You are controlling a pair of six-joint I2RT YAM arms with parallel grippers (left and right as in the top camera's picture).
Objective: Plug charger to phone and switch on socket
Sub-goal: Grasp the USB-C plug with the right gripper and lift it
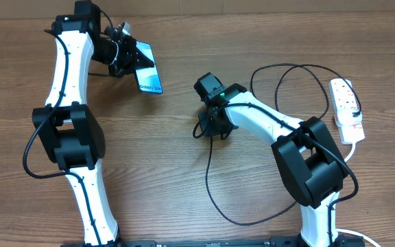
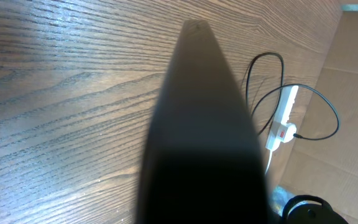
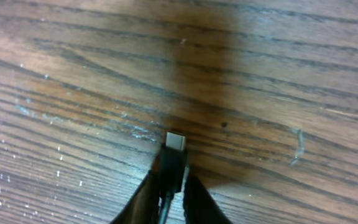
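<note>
The phone [image 1: 148,68] has a cyan screen and is held tilted above the table at the upper left by my left gripper [image 1: 123,56], which is shut on it. In the left wrist view the phone [image 2: 201,137] is a dark blurred shape that fills the middle and hides the jaws. My right gripper [image 1: 210,127] at the table's centre is closing on the charger's plug tip [image 3: 174,160], whose metal end points away just above the wood. The black charger cable [image 1: 214,199] loops back to the white socket [image 1: 346,110] at the right edge, which also shows in the left wrist view [image 2: 283,118].
The charger cable makes a second loop [image 1: 300,68] at the upper right near the socket. The socket's thick white cord [image 1: 352,152] runs down the right edge behind the right arm's base. A cardboard surface [image 2: 347,93] lies past the table edge.
</note>
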